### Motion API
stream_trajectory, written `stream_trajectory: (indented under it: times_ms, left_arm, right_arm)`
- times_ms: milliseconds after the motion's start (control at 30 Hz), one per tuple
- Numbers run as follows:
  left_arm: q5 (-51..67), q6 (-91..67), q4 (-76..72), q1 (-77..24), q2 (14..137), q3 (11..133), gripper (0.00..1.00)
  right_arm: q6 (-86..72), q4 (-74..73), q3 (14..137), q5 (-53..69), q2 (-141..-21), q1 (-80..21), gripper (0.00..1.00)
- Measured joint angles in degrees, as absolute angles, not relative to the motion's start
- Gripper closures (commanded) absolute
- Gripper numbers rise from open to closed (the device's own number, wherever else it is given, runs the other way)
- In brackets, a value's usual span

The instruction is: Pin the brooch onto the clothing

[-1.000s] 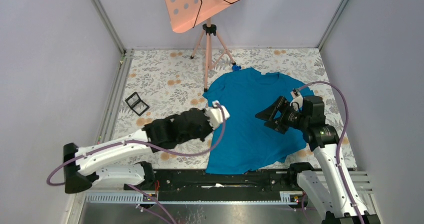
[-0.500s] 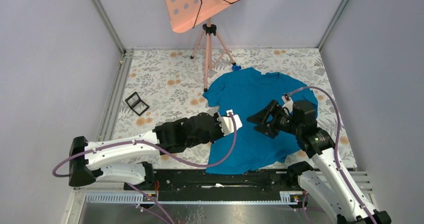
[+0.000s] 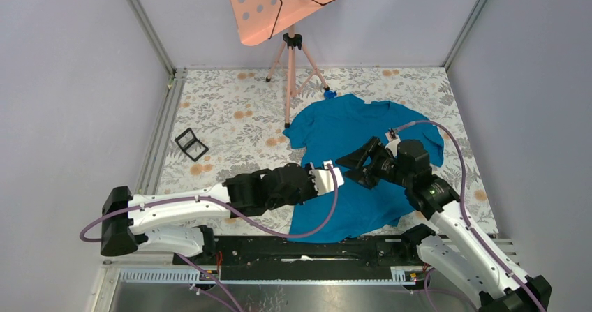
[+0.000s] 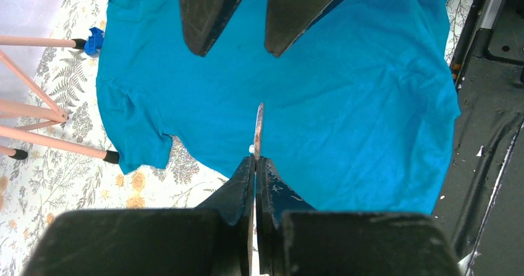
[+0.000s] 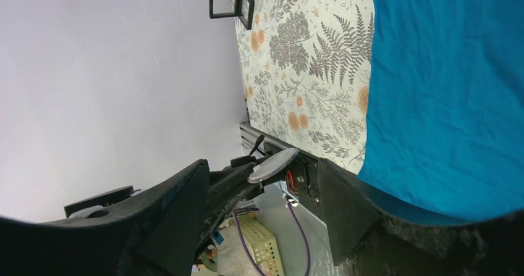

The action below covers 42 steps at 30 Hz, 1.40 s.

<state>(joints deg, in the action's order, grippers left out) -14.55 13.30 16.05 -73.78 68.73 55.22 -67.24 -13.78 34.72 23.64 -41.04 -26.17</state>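
Hands numbered two: the left hand (image 4: 255,163) was pressed together, pinching one brooch (image 4: 259,126) by its edge above one teal shirt (image 3: 347,127) on the bench (image 3: 223,113). The right hand (image 3: 349,168) was spread wide, just beside the brooch.

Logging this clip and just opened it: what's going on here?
The left gripper holds the brooch edge-on in shut jaws, in the air over the shirt. The right gripper faces it, jaws open and not touching the brooch. It looks like a handover about to happen; the brooch is not on the shirt yet.
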Motion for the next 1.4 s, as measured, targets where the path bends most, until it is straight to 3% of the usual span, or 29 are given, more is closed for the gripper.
stream_trajectory:
  times_ms: [467, 867, 1067, 1233, 1400]
  left_arm:
    - [-22.28, 11.49, 15.33, -75.11, 71.70, 54.70, 1.00]
    - [-27.09, 9.80, 15.33, -77.38, 72.25, 54.70, 1.00]
    - [-29.52, 10.44, 15.53, -79.79, 73.19, 54.70, 1.00]
    - [-30.55, 10.96, 15.77, -80.88, 73.63, 54.70, 0.80]
    - [-30.44, 11.49, 15.66, -81.21, 73.60, 54.70, 0.38]
  right_arm:
    - [-71.55, -8.45, 34.70, 18.98, -48.12, -34.28, 0.42]
    - [-73.41, -5.48, 34.70, 16.01, -53.28, -38.74, 0.68]
    - [-74.02, -5.17, 34.85, 15.18, -54.57, -39.92, 0.87]
    - [-74.32, -5.06, 34.85, 14.06, -54.74, -40.69, 1.00]
    - [-74.22, -4.80, 34.85, 11.77, -54.72, -40.73, 1.00]
